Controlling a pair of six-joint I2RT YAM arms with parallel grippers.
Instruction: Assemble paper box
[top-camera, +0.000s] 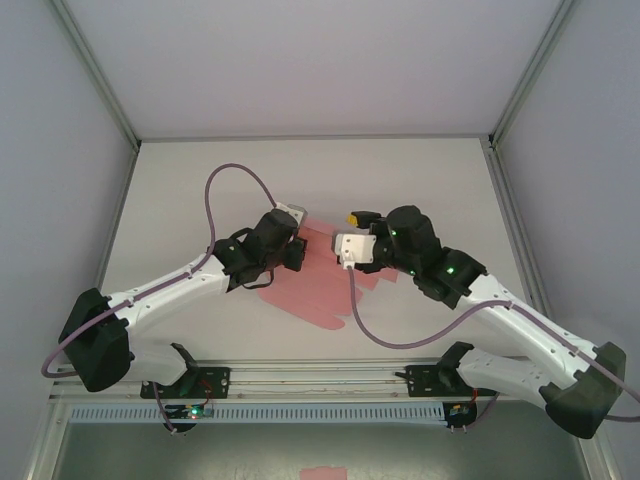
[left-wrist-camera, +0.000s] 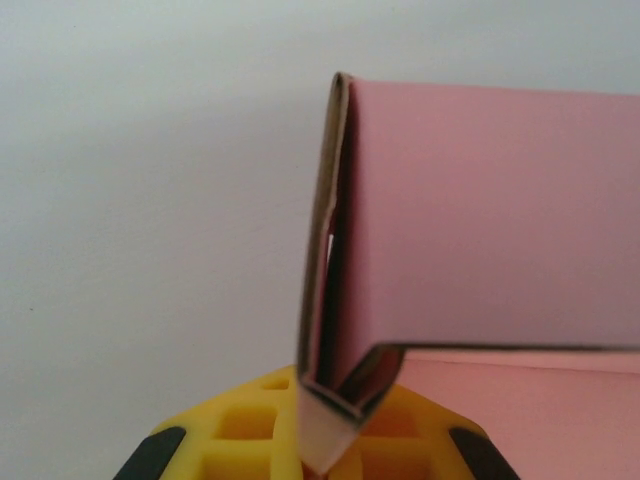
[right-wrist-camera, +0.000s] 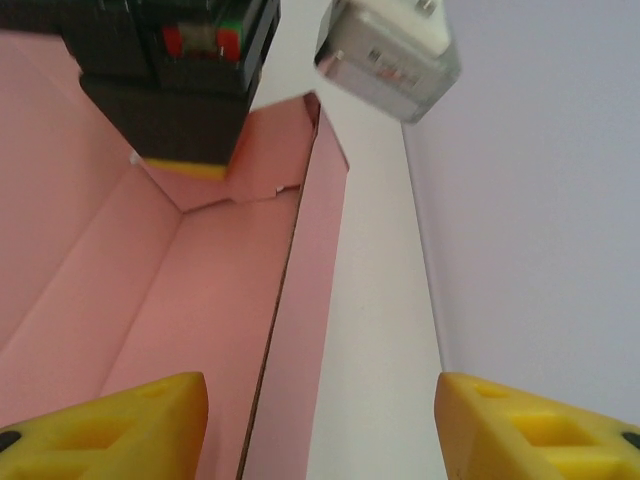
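While L gripper (left-wrist-camera: 325, 445) pinches a folded corner of the pink paper box (left-wrist-camera: 480, 220), R gripper (right-wrist-camera: 320, 415) is spread wide, box wall edge betw. its fingers, not gripped.

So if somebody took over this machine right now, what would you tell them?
Left gripper: shut on a folded-up flap at the edge of the box.
Right gripper: open, with a finger on either side of a raised wall, not gripping.
Box: on the table between the two grippers, only partly folded.
Done: one flap and a wall stand up.
Left: probably fold the other walls and flaps, then close it.
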